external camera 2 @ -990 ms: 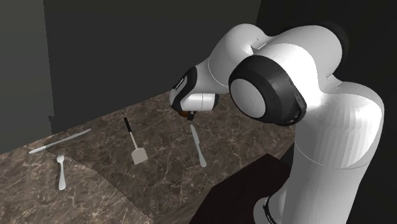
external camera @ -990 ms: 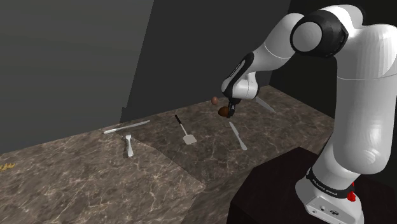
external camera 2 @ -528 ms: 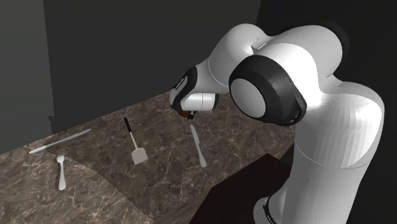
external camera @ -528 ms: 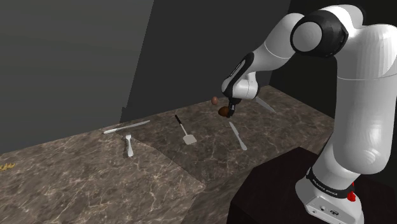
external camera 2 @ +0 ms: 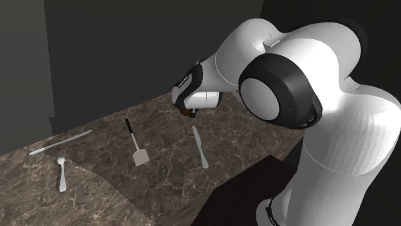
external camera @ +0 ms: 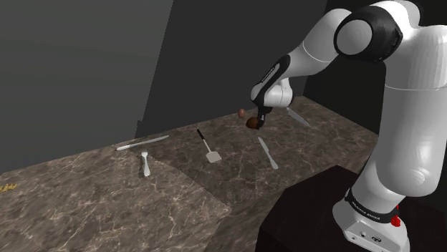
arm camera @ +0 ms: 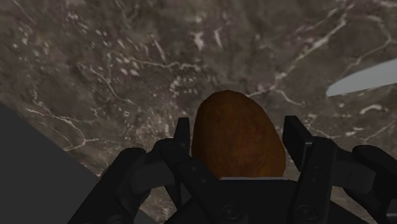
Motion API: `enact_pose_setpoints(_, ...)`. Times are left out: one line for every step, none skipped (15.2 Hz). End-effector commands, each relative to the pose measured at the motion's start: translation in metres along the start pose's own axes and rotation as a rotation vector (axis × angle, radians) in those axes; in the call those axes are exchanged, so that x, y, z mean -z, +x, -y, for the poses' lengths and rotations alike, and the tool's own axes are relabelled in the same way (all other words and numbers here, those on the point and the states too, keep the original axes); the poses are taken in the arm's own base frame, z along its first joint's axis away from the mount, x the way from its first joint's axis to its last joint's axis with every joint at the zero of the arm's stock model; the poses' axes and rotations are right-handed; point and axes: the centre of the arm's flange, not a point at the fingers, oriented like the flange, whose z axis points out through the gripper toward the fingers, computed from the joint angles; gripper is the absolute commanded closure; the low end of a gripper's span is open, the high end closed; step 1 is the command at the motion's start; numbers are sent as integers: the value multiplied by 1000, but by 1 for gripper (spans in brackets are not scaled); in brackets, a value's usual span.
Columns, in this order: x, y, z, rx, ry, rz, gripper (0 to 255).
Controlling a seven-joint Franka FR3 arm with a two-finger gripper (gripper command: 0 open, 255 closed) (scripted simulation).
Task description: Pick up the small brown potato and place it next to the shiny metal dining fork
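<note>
A small brown potato (arm camera: 236, 143) sits clasped between my two black fingers (arm camera: 182, 135), so my gripper (arm camera: 238, 130) is shut on it. In the shoulder view the gripper (external camera: 256, 120) holds the potato (external camera: 251, 124) just above the dark marble counter (external camera: 86, 200), towards the back. The second exterior view has the gripper (external camera 2: 189, 113) under the white wrist. The metal fork (external camera: 145, 164) lies well off towards the shoulder view's left, prongs towards the wall. It lies near the left edge in the second exterior view (external camera 2: 62, 173).
A second small brown lump (external camera: 242, 113) rests just behind the gripper. A spatula (external camera: 208, 147) lies between gripper and fork, a table knife (external camera: 268, 152) lies near the stand, another knife (external camera: 142, 143) behind the fork. A silver blade (external camera: 297, 117) lies by the back wall.
The arm has risen a little and the gripper has lifted the potato slightly off the counter. The cutlery has not moved.
</note>
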Motion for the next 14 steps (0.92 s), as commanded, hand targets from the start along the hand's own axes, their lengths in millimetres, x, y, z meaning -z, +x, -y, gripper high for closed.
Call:
enact_pose_setpoints(9,3,-1,0,0,0,255)
enact_pose_setpoints(14,4,-2,0,0,0,255)
enact_pose_setpoints(19,5,-3,0,0,0,255)
enact_pose_setpoints(25,6,-4,0,0,0,255)
enact_pose_setpoints(30,7,-4,0,0,0,255)
enact_pose_setpoints(35,8,-5,0,0,0,255)
enact_pose_setpoints(40,9,-6,0,0,0,255)
enact_pose_setpoints(45,11,-7,0,0,0,255)
enact_pose_setpoints(50,12,-8,0,0,0,255)
enact_pose_setpoints(55,13,-8,0,0,0,255)
enact_pose_setpoints(60,14,-9,0,0,0,255)
enact_pose_setpoints(65,15,-10,0,0,0,255)
enact_pose_setpoints(70,16,-11,0,0,0,255)
enact_pose_setpoints(75,18,-12,0,0,0,255)
